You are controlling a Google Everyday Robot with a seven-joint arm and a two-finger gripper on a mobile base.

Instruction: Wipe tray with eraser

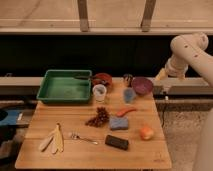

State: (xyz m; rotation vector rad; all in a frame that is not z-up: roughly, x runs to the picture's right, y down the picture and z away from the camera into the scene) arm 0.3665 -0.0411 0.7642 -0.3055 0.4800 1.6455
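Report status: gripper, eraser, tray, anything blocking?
Gripper open, empty, past the table's right rear edge beside the dark-red bowl. Eraser untouched near front edge; tray back left. Grapes, blue sponge lie between them.

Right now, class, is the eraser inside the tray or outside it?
Outside: the eraser lies on the table near its front edge, far from the tray. The gripper hangs off the table's right edge.

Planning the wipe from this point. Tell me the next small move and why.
Probably bring the gripper down toward the eraser. The eraser lies untouched near the front edge of the table, apart from the tray, while the gripper hangs open and empty beyond the far right corner.
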